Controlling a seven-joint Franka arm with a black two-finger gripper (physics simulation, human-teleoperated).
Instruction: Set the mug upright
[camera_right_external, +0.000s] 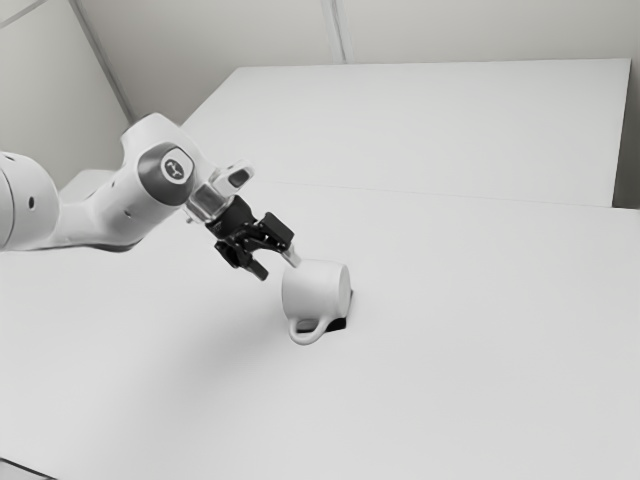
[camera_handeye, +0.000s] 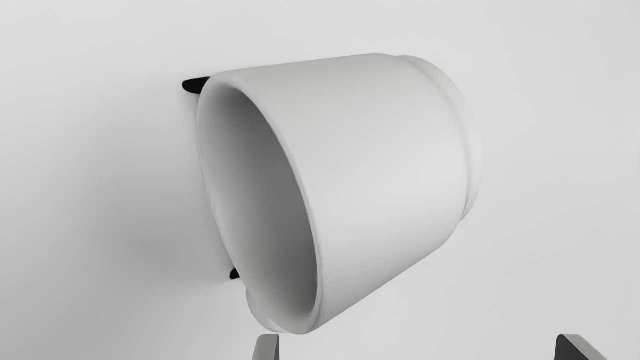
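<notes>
Your black two-finger gripper (camera_right_external: 277, 264) stands released, its fingers spread wide with nothing between them. In the exterior view the white, smooth-walled, round mug (camera_right_external: 316, 288) lies on its side just off the fingertips, at about four o'clock; whether one tip touches it, you cannot tell. Its curved white handle (camera_right_external: 305, 336) sits at six o'clock on the body, and a black patch (camera_right_external: 338, 324) shows at five. All of this is on the broad, pale tabletop (camera_right_external: 470, 330). Expect a stiff, probably ceramic shell: light enough to lift, slick on the outside, apt to roll and liable to chip. You'd do best to pinch the wall near the open rim (camera_handeye: 317, 240), squarely and gently, then turn it mouth-up; the handle would probably let it swing.
</notes>
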